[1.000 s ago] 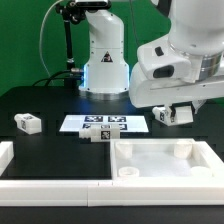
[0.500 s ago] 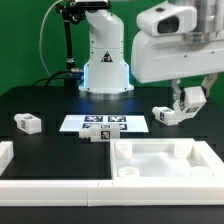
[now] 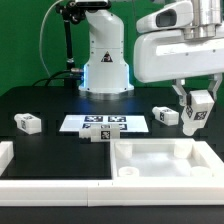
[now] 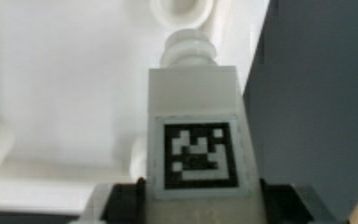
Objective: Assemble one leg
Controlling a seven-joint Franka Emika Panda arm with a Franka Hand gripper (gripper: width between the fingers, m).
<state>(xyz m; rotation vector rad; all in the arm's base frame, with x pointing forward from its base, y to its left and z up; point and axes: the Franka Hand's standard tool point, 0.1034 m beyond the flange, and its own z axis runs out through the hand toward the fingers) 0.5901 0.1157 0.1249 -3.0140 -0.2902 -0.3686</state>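
One claw (image 3: 197,108) clamped on one leg (image 3: 196,122) above white tray (image 3: 160,172), second leg (image 3: 165,116) beside, third leg (image 3: 100,136) touching marker board (image 3: 105,122), fourth leg (image 3: 27,123) apart on desk (image 3: 50,100).

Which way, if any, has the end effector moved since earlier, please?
Yes: the end effector, holding the leg, moved to the exterior view's right, away from the marker board.

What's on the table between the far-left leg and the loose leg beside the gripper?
The marker board, with another leg at its near edge; the exterior view shows it.
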